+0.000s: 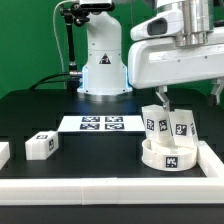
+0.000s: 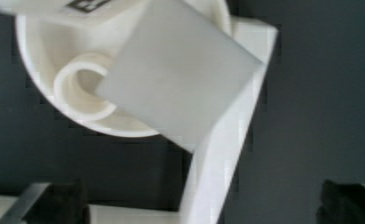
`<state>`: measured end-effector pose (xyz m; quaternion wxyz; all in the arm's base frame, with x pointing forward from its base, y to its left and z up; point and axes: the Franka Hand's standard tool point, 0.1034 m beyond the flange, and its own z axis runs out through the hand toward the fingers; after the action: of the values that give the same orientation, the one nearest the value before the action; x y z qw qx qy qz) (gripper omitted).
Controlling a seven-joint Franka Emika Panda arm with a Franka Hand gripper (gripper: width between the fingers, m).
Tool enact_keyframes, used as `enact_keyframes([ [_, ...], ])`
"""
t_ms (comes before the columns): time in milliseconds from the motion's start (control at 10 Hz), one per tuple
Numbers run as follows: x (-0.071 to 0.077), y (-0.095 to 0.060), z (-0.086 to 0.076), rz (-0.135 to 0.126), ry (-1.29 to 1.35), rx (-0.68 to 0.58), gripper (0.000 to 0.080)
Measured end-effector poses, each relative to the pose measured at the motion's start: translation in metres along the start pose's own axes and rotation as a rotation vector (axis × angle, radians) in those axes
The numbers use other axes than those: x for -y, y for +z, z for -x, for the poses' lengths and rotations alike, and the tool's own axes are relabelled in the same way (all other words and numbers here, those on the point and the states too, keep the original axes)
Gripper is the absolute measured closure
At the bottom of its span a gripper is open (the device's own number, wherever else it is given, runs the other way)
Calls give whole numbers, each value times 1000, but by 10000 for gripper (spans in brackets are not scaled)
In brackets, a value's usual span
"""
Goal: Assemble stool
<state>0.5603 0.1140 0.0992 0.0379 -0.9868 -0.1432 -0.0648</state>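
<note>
- The stool's round white seat [image 1: 170, 157] lay on the black desk [image 1: 90, 155], near the desk's corner at the exterior view's right on the side nearest that camera. It was tucked into the angle of the white border rails [image 1: 100, 190].
- A black-and-white tag showed on the seat's rim, facing the exterior camera.
- Two upright legs [image 1: 152, 123] stood on the seat, each tagged and leaning slightly to the exterior view's left. Whether a third stood between or behind them could not be told.
- The pincer [image 1: 165, 100] hung just above those legs, under the big white arm [image 1: 175, 55] on the exterior view's right.
- In the wrist view its two dark fingertips [image 2: 37, 205] stood wide apart with nothing clamped between them. One upright leg, grey-faced, stood beyond the gap and touched neither tip.
- The same view showed a round socket [image 2: 90, 85] in the seat, just beside that leg.
- A loose leg [image 1: 40, 146] lay on the desk toward the edge at the exterior view's left, well apart from the seat.
- Another white part [image 1: 3, 153] sat at that same edge, cut off by the frame, so its kind could not be told.
- The marker board [image 1: 100, 124] lay flat near the middle of the desk, between the robot base [image 1: 103, 70] and the desk's near edge.
</note>
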Motion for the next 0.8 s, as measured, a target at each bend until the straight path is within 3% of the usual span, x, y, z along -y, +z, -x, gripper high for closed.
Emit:
enact_keyframes([
  [500, -3, 21, 24, 21, -373, 42, 151],
  [800, -3, 22, 23, 23, -376, 45, 151],
])
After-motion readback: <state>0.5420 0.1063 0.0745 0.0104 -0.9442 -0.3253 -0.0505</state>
